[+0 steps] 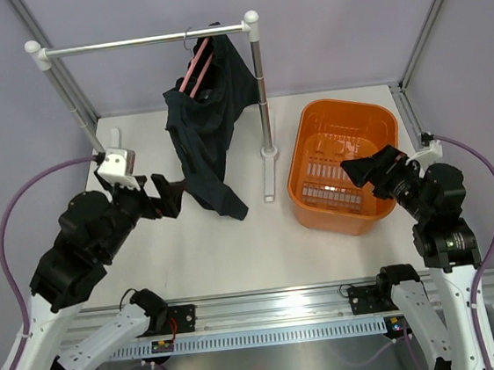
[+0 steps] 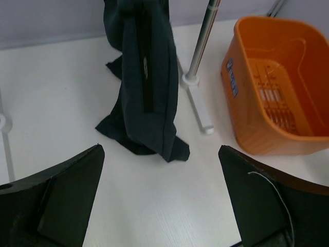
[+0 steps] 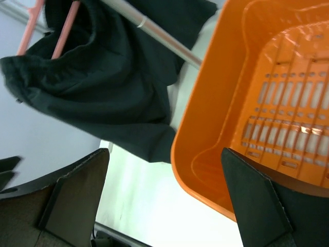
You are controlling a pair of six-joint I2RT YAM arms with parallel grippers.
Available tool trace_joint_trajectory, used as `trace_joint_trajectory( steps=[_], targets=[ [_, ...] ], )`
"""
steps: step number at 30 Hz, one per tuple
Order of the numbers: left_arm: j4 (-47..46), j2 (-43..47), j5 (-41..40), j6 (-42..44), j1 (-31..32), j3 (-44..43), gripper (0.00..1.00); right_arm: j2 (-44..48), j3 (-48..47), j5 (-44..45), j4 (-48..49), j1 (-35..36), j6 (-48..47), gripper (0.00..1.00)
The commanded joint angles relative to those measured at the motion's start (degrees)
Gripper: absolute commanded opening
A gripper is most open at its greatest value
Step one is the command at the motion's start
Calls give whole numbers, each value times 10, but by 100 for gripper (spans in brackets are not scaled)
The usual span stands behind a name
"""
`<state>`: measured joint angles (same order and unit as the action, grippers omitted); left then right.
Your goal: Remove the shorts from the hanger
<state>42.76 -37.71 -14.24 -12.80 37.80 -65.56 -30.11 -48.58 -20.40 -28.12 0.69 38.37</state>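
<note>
The shorts (image 1: 205, 123) are draped over the pink hanger (image 1: 197, 66), which is hooked on the grey metal rail (image 1: 144, 42) at the far side of the table (image 1: 236, 248); the dark cloth is bunched below the hanger and hangs down beside the rail's right upright post (image 1: 260, 86); the lowest leg end is seen resting on the table surface. The left gripper (image 1: 170, 196) is positioned well above the table, just beside the hanging shorts on their left; in the left wrist view its fingers (image 2: 77, 195) are spread wide apart with nothing held between them, and the cloth is seen ahead of the tips, not touched. The orange basket (image 1: 308, 134) is placed on the table to the right of the post. The right gripper (image 1: 362, 169) is located over the basket's near right portion; in the right wrist view its fingers (image 3: 77, 200) are likewise released, with only the basket's rim and the table seen between them; the hanger's two pink bars and the gathered waistband are visible at the upper left of that view.
</note>
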Motion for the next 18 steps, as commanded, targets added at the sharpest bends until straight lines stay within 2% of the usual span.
trace_joint_trajectory(
  steps=[1,9,13,18],
  targets=[
    [-41,-51,-17,21,2,-73,99,-23,-28,56,-56,-2,-8,99],
    [-91,-215,-58,77,2,-274,99,-36,-24,38,-34,-2,-39,99],
    [-141,-319,-109,144,-4,-360,99,-57,-39,19,-31,-2,-36,100],
    [-100,-432,-19,131,-82,-491,97,-79,-72,25,-48,-2,-51,99]
  ],
)
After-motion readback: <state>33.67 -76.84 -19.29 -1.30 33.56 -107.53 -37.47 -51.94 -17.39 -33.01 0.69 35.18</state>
